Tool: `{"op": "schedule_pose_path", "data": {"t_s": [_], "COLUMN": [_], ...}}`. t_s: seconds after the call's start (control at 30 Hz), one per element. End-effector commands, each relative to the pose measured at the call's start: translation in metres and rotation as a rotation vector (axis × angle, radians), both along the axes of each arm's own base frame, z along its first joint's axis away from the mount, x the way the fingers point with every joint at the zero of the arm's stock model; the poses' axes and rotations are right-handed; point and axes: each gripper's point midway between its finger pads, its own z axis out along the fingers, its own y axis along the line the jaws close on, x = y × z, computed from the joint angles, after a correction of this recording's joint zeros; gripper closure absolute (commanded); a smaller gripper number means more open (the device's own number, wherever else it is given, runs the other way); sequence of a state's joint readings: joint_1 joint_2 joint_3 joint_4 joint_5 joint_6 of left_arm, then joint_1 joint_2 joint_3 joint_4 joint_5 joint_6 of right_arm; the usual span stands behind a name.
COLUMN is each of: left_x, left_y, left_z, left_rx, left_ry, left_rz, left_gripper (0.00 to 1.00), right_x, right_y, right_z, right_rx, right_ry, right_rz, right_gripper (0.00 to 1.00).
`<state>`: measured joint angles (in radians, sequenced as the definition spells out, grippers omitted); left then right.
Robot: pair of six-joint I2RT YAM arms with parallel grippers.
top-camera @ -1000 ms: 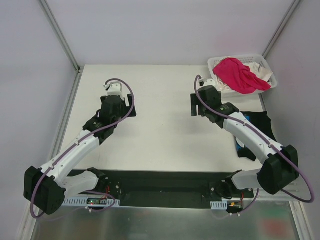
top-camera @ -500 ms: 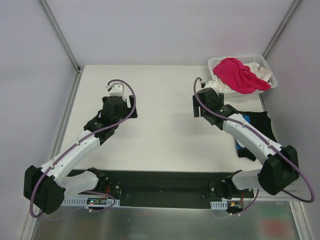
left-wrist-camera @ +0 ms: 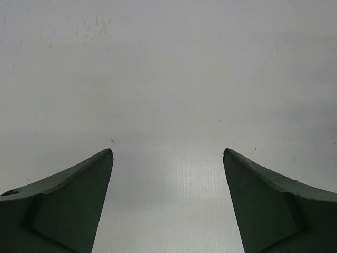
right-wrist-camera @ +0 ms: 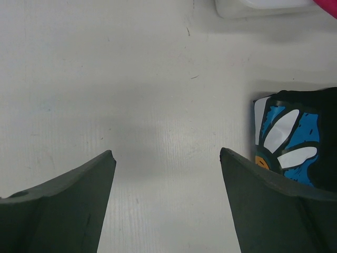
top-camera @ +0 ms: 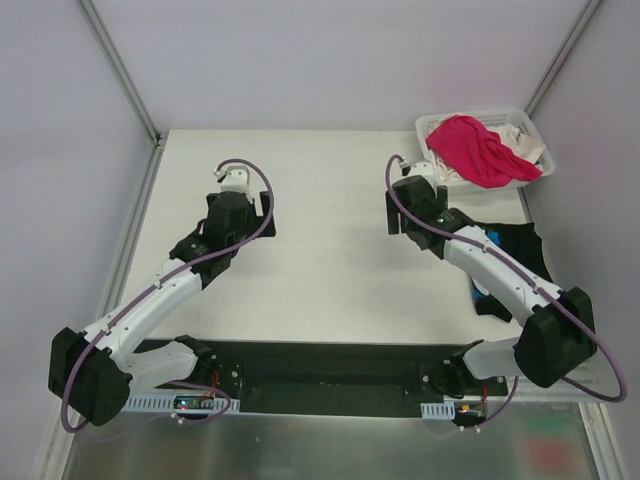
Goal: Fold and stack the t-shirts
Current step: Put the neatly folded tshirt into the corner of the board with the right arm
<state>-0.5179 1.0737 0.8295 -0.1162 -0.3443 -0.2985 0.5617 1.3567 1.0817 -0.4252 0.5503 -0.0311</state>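
**Fingers spread on both arms, nothing held; shirts in and beside the basket**

The left gripper (left-wrist-camera: 168, 153) and the right gripper (right-wrist-camera: 166, 153) both have their fingers (right-wrist-camera: 68, 205) wide apart, with only the tabletop between them.

The pink t-shirt (top-camera: 475, 148) is heaped in the white lattice basket (top-camera: 480, 113), spilling toward its near rim. The white t-shirt (top-camera: 524, 143) lies crumpled under it, showing at the basket's right side. The black t-shirt (top-camera: 512, 243) lies on the table (top-camera: 320, 270) just in front of the basket, on the near side. Its blue-and-white daisy print shows at the right edge of the right wrist view.

The right arm (top-camera: 500, 270) crosses over the black shirt from above and hides part of it. The right gripper hangs just left of the basket, a little nearer than it, with the shirt's edge beside its right finger. The left gripper is well to the left of the basket, over plain tabletop.
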Motion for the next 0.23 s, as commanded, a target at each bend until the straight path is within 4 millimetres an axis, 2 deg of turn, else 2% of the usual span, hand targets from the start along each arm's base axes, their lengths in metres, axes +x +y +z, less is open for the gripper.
{"op": "schedule_pose_path", "data": {"t_s": [0.0, 0.2], "left_x": [0.0025, 0.0022], "left_y": [-0.007, -0.0059], "left_z": [0.0084, 0.0087], "left_rx": [-0.012, -0.004], "left_ry": [-0.014, -0.017], "left_rz": [-0.023, -0.024], "left_gripper": [0.15, 0.15], "right_x": [0.0062, 0.0056], "right_y": [-0.0008, 0.0014], "right_z": [0.0034, 0.0036], "right_rx": [-0.023, -0.01], "right_ry": [-0.005, -0.007], "right_rz": [-0.016, -0.007], "right_gripper": [0.16, 0.15]}}
